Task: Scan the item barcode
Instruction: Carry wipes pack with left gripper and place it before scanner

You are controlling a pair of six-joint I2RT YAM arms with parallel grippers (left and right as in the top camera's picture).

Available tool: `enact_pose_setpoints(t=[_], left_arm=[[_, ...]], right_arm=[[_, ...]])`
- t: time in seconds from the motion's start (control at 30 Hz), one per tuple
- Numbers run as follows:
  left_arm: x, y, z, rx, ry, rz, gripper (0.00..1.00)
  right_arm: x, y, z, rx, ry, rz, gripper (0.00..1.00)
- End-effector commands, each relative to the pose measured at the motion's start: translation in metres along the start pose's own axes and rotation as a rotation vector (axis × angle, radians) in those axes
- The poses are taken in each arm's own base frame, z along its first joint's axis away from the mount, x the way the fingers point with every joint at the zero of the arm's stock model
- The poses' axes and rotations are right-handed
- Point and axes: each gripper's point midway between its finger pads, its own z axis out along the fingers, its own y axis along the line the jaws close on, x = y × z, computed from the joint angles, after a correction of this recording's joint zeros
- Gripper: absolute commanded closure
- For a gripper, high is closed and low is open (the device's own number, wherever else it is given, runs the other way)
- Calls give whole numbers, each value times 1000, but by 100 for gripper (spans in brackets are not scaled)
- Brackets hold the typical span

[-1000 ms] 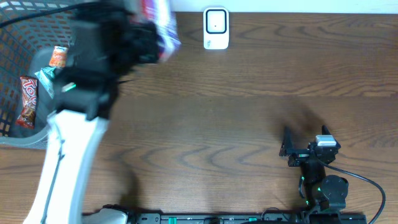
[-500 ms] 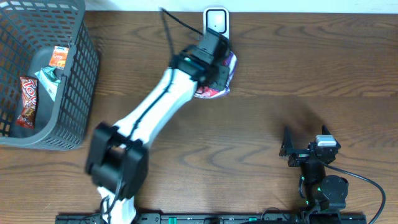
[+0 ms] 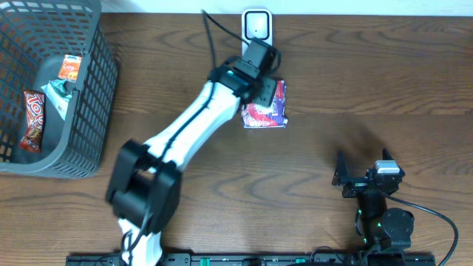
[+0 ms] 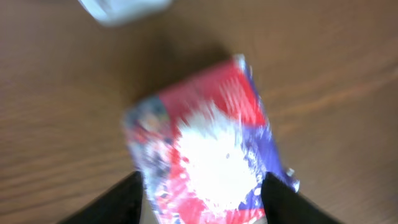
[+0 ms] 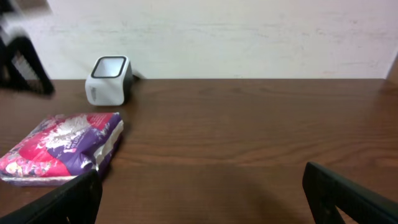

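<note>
Snack packet [image 3: 264, 106] is lying near the desk's [image 3: 369, 74] far edge beside the scanner [image 3: 256, 33]; left gripper [image 4: 204, 196] is above it, unclenched, right gripper [image 5: 202, 199] idling open; scanning is seemingly pending.

A crinkled red, purple and white packet [image 3: 267, 111] is laid flat on the wooden table [image 3: 369, 74], just before the white scanner [image 3: 256, 33], which is stood upright at the far edge.

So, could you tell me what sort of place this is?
Probably a mock shop checkout: a small white barcode scanner, a grey plastic shopping basket, and a red-and-purple snack packet.
</note>
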Motion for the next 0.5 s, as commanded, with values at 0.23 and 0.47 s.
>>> enact_pose_setpoints(t=[0.23,0.47], left_arm=[[-84,134,-213,-347,-473,-209,32],[-54,234,-306,-505,-610,-526,31]], right_arm=[[1,-1,0,5,1,-11,1],[1,-1,0,5,1,-11,1]])
